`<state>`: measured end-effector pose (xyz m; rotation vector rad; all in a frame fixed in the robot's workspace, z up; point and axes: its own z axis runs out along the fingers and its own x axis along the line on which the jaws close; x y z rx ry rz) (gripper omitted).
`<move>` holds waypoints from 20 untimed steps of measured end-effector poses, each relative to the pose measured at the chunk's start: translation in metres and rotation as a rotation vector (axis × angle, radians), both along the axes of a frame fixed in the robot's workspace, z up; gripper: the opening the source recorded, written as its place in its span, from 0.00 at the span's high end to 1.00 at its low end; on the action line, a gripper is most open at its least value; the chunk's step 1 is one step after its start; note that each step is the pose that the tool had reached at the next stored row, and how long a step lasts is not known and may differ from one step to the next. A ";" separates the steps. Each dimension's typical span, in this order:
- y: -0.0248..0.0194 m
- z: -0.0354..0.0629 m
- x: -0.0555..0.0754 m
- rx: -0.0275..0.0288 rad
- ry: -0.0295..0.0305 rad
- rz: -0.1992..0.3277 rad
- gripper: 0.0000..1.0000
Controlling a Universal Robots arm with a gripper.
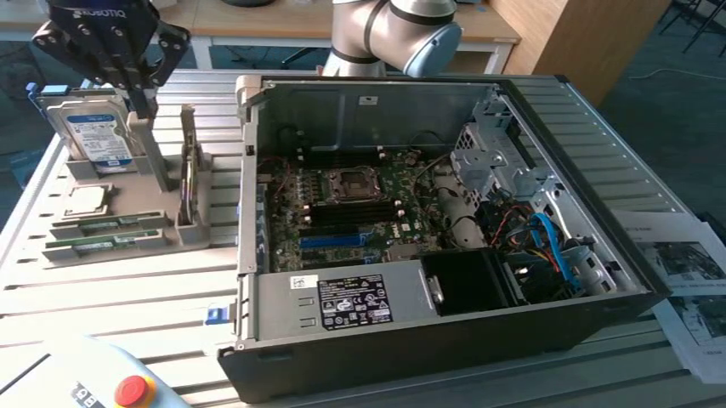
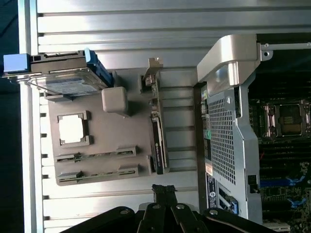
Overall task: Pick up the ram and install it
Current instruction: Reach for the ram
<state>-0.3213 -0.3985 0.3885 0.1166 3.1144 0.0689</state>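
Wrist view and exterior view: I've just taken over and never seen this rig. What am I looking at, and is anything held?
The machine is one robot arm with black jaws at its end. The exterior view comes from a camera standing off the arm; the wrist view comes from a camera on the arm, looking past the jaws. On the slatted table sits a grey parts tray holding a hard drive, a square processor chip, two green ram sticks standing on edge in holders, and an upright card. Beside it lies an open computer case with its motherboard exposed. The jaws are shut, hold nothing, and hang over the tray by the hard drive.
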 end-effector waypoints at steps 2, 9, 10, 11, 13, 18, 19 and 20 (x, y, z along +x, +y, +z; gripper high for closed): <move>0.0000 0.0000 -0.006 -0.0001 0.0002 0.000 0.90; 0.0000 -0.0003 -0.029 -0.0001 0.0003 0.000 0.90; 0.0000 -0.0003 -0.033 -0.0001 0.0003 0.000 0.90; 0.0000 -0.0004 -0.036 0.0000 0.0003 0.000 0.90; 0.0000 -0.0005 -0.043 0.0000 0.0003 0.000 0.90; 0.0000 -0.0006 -0.060 -0.0001 0.0004 0.000 0.90; 0.0000 -0.0007 -0.064 -0.0001 0.0005 0.000 0.90; 0.0000 -0.0007 -0.067 0.0000 0.0004 0.000 0.90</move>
